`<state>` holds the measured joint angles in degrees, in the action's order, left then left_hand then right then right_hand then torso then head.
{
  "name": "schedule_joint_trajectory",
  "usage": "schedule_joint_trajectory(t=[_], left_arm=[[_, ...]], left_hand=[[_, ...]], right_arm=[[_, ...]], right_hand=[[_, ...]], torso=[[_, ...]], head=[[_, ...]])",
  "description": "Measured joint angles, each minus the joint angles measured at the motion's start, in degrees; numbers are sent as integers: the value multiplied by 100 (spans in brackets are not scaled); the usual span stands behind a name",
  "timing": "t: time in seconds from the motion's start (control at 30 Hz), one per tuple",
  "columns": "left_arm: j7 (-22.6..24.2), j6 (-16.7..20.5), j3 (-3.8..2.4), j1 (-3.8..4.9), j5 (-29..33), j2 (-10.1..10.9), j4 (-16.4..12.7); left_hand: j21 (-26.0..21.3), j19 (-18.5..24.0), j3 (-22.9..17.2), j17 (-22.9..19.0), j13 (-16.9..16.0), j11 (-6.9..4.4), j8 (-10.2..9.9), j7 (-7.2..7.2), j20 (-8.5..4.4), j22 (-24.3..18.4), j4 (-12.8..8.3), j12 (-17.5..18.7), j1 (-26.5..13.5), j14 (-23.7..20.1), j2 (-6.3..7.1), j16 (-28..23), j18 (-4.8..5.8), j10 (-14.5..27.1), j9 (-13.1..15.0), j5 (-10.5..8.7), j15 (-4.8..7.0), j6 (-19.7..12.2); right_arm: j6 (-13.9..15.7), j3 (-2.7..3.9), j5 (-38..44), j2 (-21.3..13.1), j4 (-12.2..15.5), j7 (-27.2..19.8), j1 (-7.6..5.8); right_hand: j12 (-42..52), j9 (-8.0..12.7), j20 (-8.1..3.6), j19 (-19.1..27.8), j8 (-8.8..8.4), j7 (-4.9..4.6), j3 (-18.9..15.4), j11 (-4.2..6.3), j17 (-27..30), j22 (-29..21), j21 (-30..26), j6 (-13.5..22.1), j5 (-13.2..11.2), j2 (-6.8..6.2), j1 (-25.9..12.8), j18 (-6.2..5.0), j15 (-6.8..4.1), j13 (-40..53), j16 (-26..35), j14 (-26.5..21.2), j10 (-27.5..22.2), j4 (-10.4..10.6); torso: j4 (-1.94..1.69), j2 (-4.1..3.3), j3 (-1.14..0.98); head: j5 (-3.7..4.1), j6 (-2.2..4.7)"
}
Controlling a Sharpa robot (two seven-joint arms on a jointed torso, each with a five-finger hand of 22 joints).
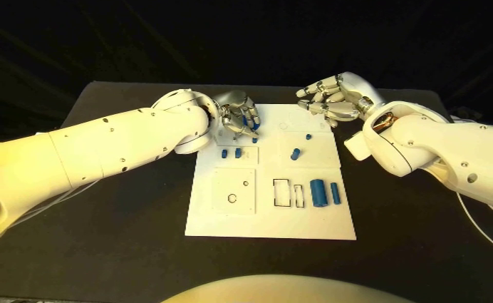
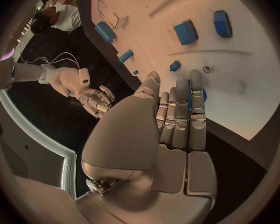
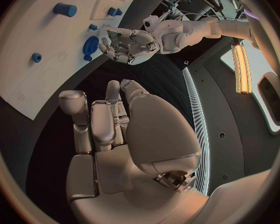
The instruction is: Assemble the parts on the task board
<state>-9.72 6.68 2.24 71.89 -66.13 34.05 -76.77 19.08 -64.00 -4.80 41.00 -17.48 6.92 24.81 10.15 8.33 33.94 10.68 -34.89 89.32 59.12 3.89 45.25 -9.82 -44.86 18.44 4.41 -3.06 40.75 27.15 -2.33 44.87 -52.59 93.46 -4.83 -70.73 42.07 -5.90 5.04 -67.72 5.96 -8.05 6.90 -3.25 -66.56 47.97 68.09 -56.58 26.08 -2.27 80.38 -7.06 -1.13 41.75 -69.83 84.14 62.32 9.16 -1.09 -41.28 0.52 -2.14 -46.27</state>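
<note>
The white task board (image 1: pixel 272 207) lies mid-table. My left hand (image 1: pixel 239 114) hovers over its far left corner, fingers pointing down onto a round blue part (image 3: pixel 90 45) that peeks out behind the fingertips (image 2: pixel 196 92); whether it is gripped I cannot tell. My right hand (image 1: pixel 334 100) is just beyond the board's far right corner with its fingers curled in and nothing in them. Two short blue pegs (image 1: pixel 231 152) stand near the left hand. Another blue piece (image 1: pixel 296 153) lies mid-board. Two long blue bars (image 1: pixel 325 192) lie at the right side.
A square inset with a small hole (image 1: pixel 234 190) and two narrow rectangular slots (image 1: pixel 288 193) mark the board's near half. A small blue stud (image 1: pixel 308 136) sits near the far right. Black tabletop (image 1: pixel 123 246) surrounds the board.
</note>
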Motion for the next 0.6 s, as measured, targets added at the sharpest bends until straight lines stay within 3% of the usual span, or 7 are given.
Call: schedule_joint_trajectory(t=[0.27,0.43,0.5,0.6], left_arm=[[253,15,34,-59,-846,-158,198],[267,-76,38,-106,-1201,-264,310],[267,-125,38,-122,-1280,-298,338],[261,-206,39,-139,-1382,-346,379]], left_hand=[[406,-626,-199,-68,694,-91,-511,-97,-148,253,-129,578,99,685,18,450,1,-496,-617,0,177,685],[838,-975,-347,816,991,-130,-778,-156,-188,600,-120,855,42,1304,75,1476,0,-674,-874,0,208,959],[1473,-1202,-430,1270,1089,-137,-882,-167,-198,1130,-115,946,22,1574,95,1956,1,-785,-962,0,228,1073],[2490,-1480,-544,1856,1192,-160,-995,-177,-215,1971,-112,1045,-9,1898,126,2536,145,-953,-1048,0,250,1221]], right_arm=[[-7,-1,-2,7,0,-1,3],[-10,-1,-3,14,1,-1,3],[-12,-1,-3,18,-3,-1,3],[-13,-1,-4,20,-12,-2,3]], right_hand=[[0,0,0,0,0,0,0,0,5,0,0,0,0,0,0,0,0,0,0,0,0,0],[0,0,0,0,0,0,0,0,5,0,0,0,0,0,0,0,0,0,0,0,0,0],[0,0,0,0,0,0,0,0,5,0,0,0,0,0,0,0,0,0,0,0,0,0],[0,0,0,0,0,0,0,0,5,0,1,0,0,0,0,0,0,0,0,0,0,0]], torso=[[-3,-2,-2],[-7,-1,-3],[-5,-1,-3],[-3,-1,-1]], head=[[13,2],[8,-2],[3,-3],[2,-3]])
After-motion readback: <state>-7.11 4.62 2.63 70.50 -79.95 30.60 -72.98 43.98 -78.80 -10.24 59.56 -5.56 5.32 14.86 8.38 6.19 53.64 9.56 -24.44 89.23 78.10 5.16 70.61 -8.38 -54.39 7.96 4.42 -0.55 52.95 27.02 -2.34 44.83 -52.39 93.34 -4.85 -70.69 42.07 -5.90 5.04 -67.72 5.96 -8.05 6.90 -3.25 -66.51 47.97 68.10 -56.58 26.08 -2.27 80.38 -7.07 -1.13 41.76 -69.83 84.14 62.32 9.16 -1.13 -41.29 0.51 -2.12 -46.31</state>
